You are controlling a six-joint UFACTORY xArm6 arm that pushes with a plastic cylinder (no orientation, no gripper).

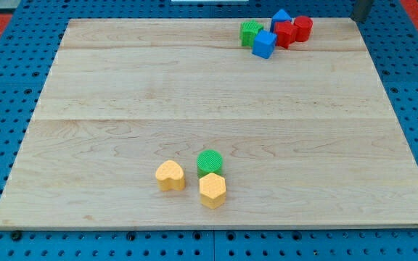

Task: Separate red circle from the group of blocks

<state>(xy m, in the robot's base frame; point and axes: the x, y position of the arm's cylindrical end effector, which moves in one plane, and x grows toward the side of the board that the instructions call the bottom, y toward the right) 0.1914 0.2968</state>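
The red circle (302,28) sits at the right end of a tight group near the board's top edge. It touches a second red block (284,34) on its left. A blue triangle-like block (281,16) is just above that one, a blue cube (264,44) is at the group's lower left, and a green block (251,32) is at its left end. The dark rod enters at the view's top right. My tip (356,19) is to the right of the red circle, apart from it, near the board's top right corner.
A second cluster lies near the view's bottom: a yellow heart (170,175), a green circle (210,161) and a yellow hexagon (212,190). The wooden board (194,94) lies on a blue pegboard surface.
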